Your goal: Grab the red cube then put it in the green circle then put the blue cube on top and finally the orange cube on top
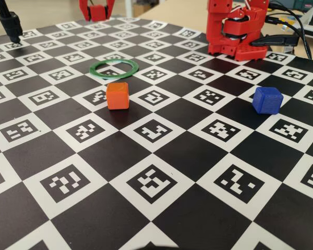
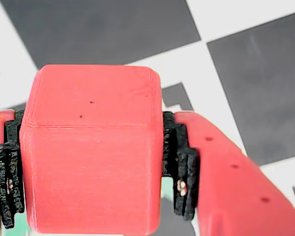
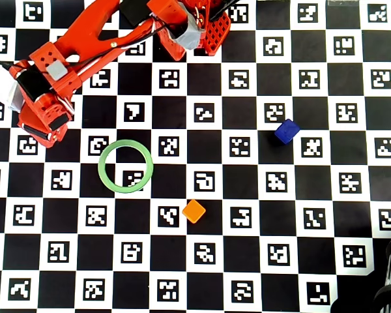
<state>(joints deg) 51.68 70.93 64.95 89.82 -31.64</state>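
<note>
Gripper [image 2: 93, 162] clamps the red cube [image 2: 91, 147] between its fingers left of centre in the wrist view, while the green circle [image 3: 125, 166] lies left of centre overhead, the orange cube [image 3: 194, 210] lower right of it, the blue cube [image 3: 286, 131] far right.

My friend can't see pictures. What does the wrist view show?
A red cube fills the picture, squeezed between the robot hand's two red fingers with black pads. Behind it is a black-and-white checkered board.
</note>
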